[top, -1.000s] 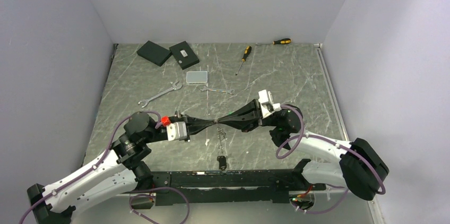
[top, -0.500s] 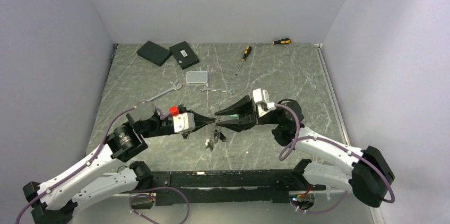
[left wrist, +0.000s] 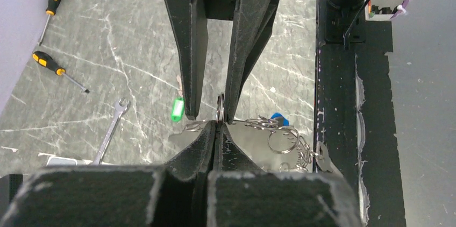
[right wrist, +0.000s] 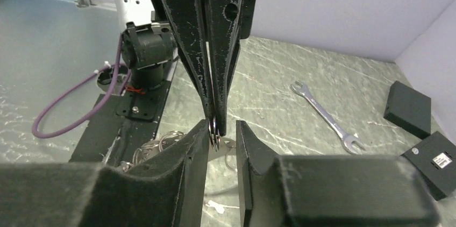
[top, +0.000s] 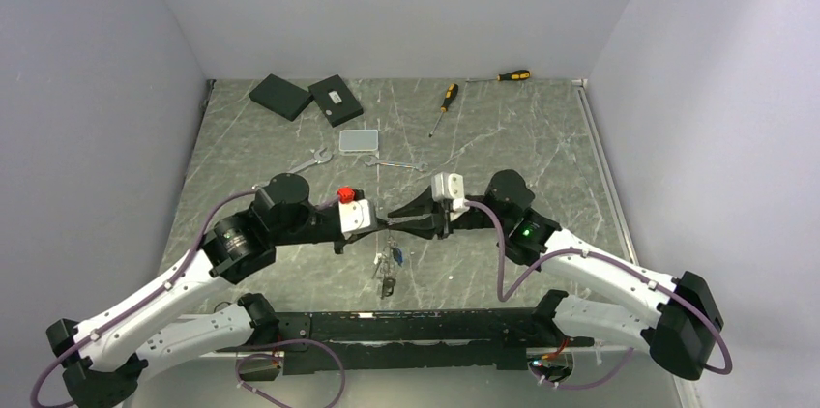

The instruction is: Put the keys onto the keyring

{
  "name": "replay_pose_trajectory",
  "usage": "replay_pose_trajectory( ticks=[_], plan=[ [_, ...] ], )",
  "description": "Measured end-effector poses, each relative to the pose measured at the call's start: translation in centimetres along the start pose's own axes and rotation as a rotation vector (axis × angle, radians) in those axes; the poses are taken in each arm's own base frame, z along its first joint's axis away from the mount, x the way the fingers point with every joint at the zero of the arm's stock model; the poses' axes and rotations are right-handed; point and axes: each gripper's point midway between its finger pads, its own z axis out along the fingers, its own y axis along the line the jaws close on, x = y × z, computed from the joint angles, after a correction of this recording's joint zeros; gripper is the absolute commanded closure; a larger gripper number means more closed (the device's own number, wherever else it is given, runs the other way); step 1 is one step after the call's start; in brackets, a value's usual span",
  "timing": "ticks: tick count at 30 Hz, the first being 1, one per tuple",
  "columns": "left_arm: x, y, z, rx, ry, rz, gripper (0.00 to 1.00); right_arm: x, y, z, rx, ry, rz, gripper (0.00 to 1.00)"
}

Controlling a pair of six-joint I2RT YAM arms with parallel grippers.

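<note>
Tabletop point(top: 541, 147): grey marble. L pincer point(left wrist: 217, 130) and R pincer point(right wrist: 222, 127) meet tip to tip mid-tabletop, raised off surface. L pincer clamped tight on edge of keyring point(left wrist: 220, 108), ring upright betw. its tips. R pincer part open, fingers astride ring & L tips: one finger just beside ring, other apart; grips nothing. Keys point(top: 387, 268) bunched w/ small rings, trailing from keyring toward near side. Green tag point(left wrist: 177, 110) on far side of ring, blue tag point(left wrist: 277, 118) on near side.
</note>
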Motion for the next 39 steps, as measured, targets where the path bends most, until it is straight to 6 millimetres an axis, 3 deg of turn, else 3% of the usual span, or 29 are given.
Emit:
replay_pose_trajectory(
  ticks=[4,13,21,23,27,30,33,34,37,39],
  plan=[
    [0.6,0.0,-0.2,-0.005,0.031,-0.006,1.0,0.5,-0.3,-0.1,0.016,0.032,-0.009,0.66],
    [0.0,0.2,-0.6,-0.014,0.032,0.002,1.0,1.6,-0.4,-0.3,0.029,0.074,-0.003,0.78],
    [0.6,0.4,-0.2,-0.017,0.056,-0.007,1.0,1.5,-0.4,-0.3,0.029,0.072,-0.005,0.73],
    [0.8,0.5,-0.1,-0.018,0.063,-0.009,1.0,1.3,-0.4,-0.4,0.031,0.069,-0.008,0.77],
    [1.0,0.5,0.0,-0.019,0.073,-0.013,1.0,1.1,-0.4,-0.4,0.031,0.065,-0.01,0.93],
    [1.1,0.6,0.0,-0.023,0.075,-0.014,1.0,1.2,-0.3,-0.4,0.028,0.066,-0.009,1.0],
    [1.1,0.6,0.0,-0.027,0.075,-0.016,1.0,1.2,-0.3,-0.4,0.027,0.067,-0.01,1.0],
    [1.1,0.7,0.0,-0.029,0.077,-0.017,0.98,1.3,-0.3,-0.4,0.027,0.067,-0.01,1.0],
    [1.1,0.7,-0.1,-0.034,0.078,-0.021,0.78,1.3,-0.4,-0.3,0.029,0.066,-0.01,1.0],
    [0.7,0.9,-0.1,-0.044,0.061,-0.021,0.56,1.3,-0.5,-0.3,0.034,0.066,-0.001,1.0]
  ],
)
